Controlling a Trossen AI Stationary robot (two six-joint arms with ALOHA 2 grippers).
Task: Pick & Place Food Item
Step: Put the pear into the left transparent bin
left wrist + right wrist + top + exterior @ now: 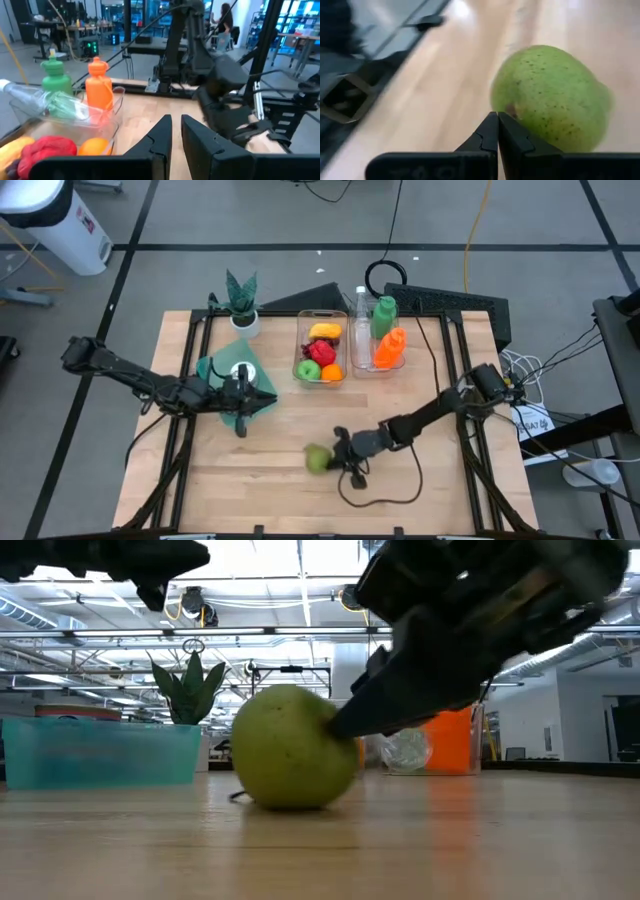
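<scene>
At the left of the worktop (270, 470), the left claw (243, 393) hangs over a teal tray (212, 367), its two fingers (160, 137) drawn nearly together with only a thin gap and nothing between them. Behind the tray stands a small potted plant (241, 302). Toward the middle, at the far edge, a clear bin (321, 340) holds mixed fruit, and just beside it a second clear bin (378, 352) carries a green bottle (383, 315), an orange bottle (390, 348) and a clear bottle (361, 315). Nearer the front edge lies the green pear (318, 459), resting on the bare wood well apart from the bins. The right claw (343, 447) sits low just beside it, its fingertips (496, 131) pressed together, touching the pear's side but not around it. A black cable (385, 498) loops on the wood next to it.
</scene>
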